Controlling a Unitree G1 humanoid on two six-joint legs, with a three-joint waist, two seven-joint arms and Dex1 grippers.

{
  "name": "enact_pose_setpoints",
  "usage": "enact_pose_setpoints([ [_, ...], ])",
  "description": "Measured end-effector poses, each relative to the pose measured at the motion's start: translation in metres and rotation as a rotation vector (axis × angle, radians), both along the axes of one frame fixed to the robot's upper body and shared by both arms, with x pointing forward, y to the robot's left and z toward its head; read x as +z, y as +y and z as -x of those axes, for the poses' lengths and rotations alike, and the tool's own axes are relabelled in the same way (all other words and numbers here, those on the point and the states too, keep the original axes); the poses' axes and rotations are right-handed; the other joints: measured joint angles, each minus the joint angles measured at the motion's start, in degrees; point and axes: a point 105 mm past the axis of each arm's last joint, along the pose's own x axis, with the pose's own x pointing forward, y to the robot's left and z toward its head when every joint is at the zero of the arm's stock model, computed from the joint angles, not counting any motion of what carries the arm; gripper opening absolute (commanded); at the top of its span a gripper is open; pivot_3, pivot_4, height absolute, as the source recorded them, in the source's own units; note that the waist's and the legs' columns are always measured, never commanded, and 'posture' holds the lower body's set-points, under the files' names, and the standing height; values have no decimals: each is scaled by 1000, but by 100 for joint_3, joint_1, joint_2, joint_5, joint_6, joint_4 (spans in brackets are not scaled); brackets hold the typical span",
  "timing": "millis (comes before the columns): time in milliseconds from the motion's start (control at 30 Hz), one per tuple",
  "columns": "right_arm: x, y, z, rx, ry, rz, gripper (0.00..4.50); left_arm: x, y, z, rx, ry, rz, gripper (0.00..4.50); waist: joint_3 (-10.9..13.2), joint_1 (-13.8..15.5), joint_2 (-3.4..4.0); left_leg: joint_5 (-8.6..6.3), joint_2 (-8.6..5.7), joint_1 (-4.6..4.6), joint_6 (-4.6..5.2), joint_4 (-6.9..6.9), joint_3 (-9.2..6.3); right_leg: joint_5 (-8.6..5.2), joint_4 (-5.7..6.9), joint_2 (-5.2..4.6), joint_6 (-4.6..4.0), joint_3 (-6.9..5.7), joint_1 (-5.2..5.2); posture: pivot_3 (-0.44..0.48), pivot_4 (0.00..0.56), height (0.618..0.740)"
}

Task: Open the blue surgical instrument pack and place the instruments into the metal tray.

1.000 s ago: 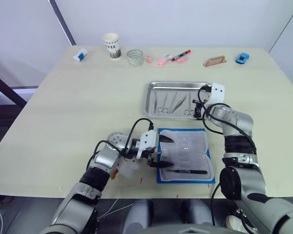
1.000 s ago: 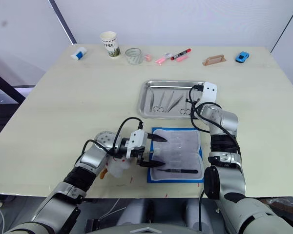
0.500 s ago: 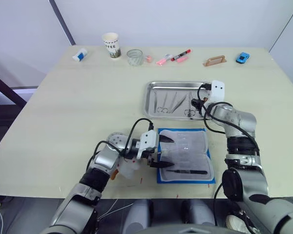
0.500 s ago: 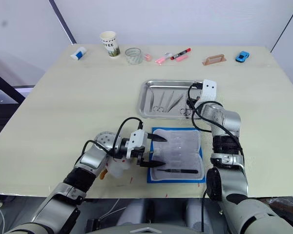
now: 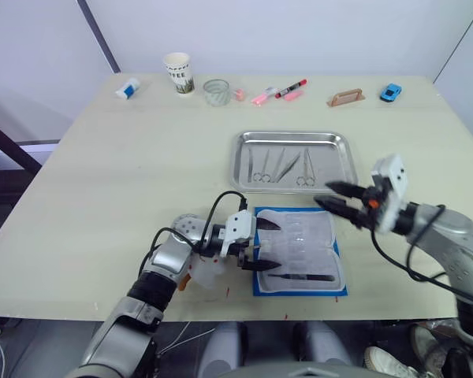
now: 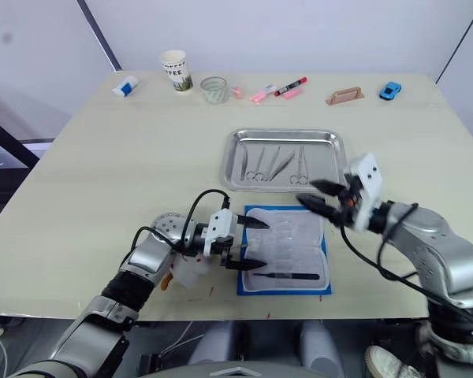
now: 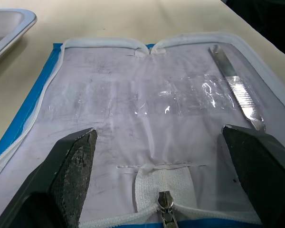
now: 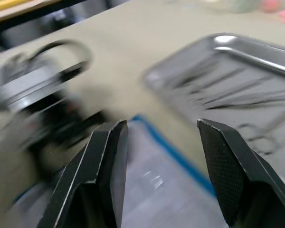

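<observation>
Along the counter's [image 5: 126, 181] far edge a paper cup [image 5: 180, 73], a glass [image 5: 217, 92], markers [image 5: 280, 93] and a blue toy car [image 5: 391, 93] are lined up. Nearer, instruments [image 5: 280, 166] lie in the metal tray [image 5: 248, 140], just beyond the opened blue surgical instrument pack [image 5: 298, 251], where one dark tool [image 5: 302, 276] is left. The left gripper [image 5: 264, 246] rests at the pack's left edge, jaws apart; the right gripper [image 5: 339, 207] hovers over its far right corner, jaws apart
</observation>
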Motion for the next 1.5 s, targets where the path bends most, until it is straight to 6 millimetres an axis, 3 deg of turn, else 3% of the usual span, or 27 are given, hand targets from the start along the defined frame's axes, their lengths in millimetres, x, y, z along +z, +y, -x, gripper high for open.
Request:
enact_pose_setpoints([
  [133,-15,-14,34,193,-1,159,2617,1,0,1,-19,2,-3,4500,6,18,-9,0,-2,-4,1,2,4,-1,-5,-2,3,0,0,0,150,740],
  [267,-26,-24,53,314,-18,263,2617,1,3,2,-38,9,-13,4500,10,1,-19,0,-1,0,1,3,6,-1,-2,3,3,2,1,0,150,740],
  [533,-50,-17,51,372,-55,350,2617,1,5,2,-79,5,-23,4500,13,10,-28,0,-1,1,0,5,12,-1,-1,4,2,1,1,0,150,740],
  [767,-75,-10,38,329,-65,450,2617,0,6,1,-85,3,-26,4500,13,15,-28,0,-1,3,0,5,14,-2,2,4,1,2,1,0,150,740],
  [1033,-86,9,37,317,-71,421,2617,0,6,1,-85,0,-25,4500,12,17,-29,0,0,3,0,6,14,-1,3,5,1,1,1,0,150,740],
  [1400,-103,7,34,280,-70,410,2617,0,6,2,-79,0,-26,4500,7,11,-34,0,0,26,0,5,18,-2,4,7,-1,2,23,0,150,740],
  [1500,-104,6,35,287,-74,406,1873,0,7,1,-76,1,-26,4500,7,14,-34,0,0,36,0,4,18,-3,3,8,-1,1,35,0,150,740],
])
